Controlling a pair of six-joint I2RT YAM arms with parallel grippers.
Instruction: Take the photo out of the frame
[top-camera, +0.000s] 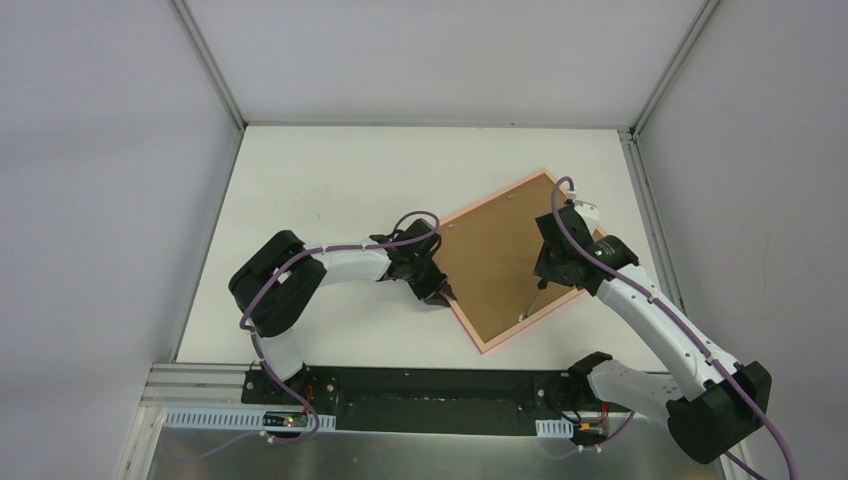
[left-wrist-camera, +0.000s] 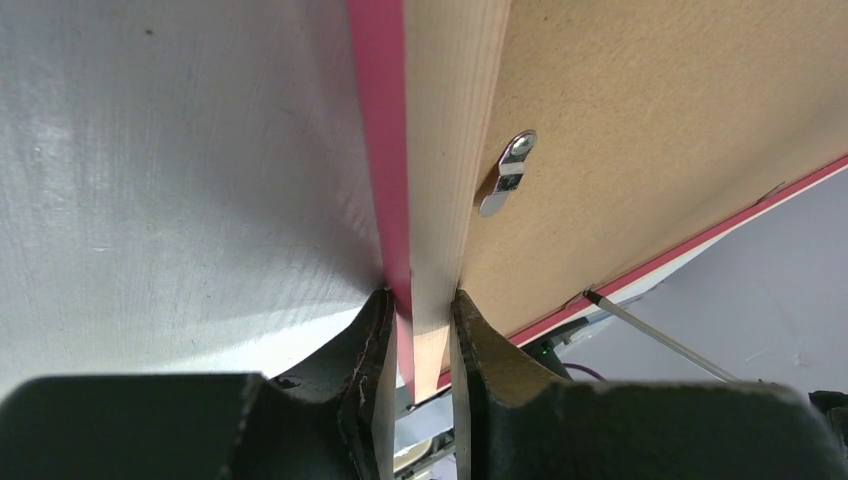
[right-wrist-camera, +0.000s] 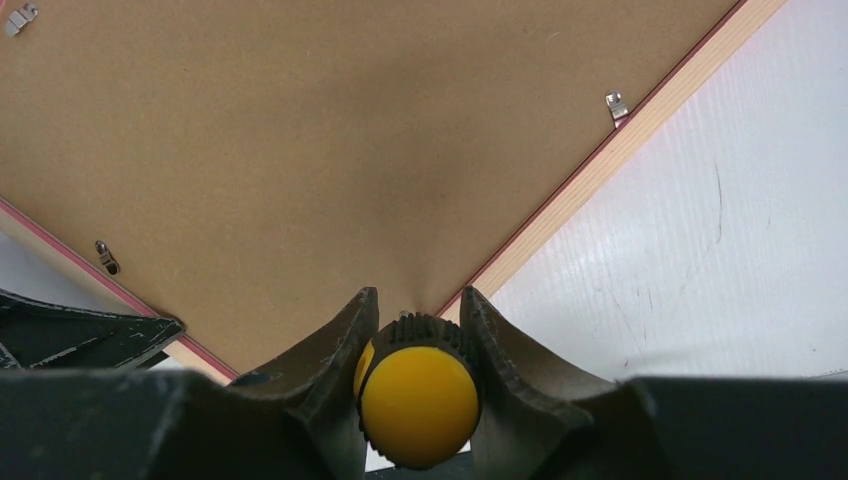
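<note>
The pink frame (top-camera: 497, 199) lies face down on the white table, turned diamond-wise. Only the photo's brown board backing (top-camera: 495, 265) shows; the print side is hidden. My left gripper (top-camera: 440, 292) is shut on the frame's near-left edge; the left wrist view shows its jaws (left-wrist-camera: 420, 320) pinching the pink and wood rim (left-wrist-camera: 385, 150). My right gripper (top-camera: 555, 262) is shut on a screwdriver (top-camera: 533, 300) whose tip points at the frame's near-right edge. The right wrist view shows the yellow handle (right-wrist-camera: 420, 405) between the jaws, above the backing (right-wrist-camera: 350, 130).
Small metal turn clips (left-wrist-camera: 510, 172) (right-wrist-camera: 615, 103) (right-wrist-camera: 103, 256) sit on the backing near the frame's rim. The screwdriver's shaft (left-wrist-camera: 660, 340) shows at the frame's near-right edge in the left wrist view. White walls with metal posts (top-camera: 210, 65) enclose the table.
</note>
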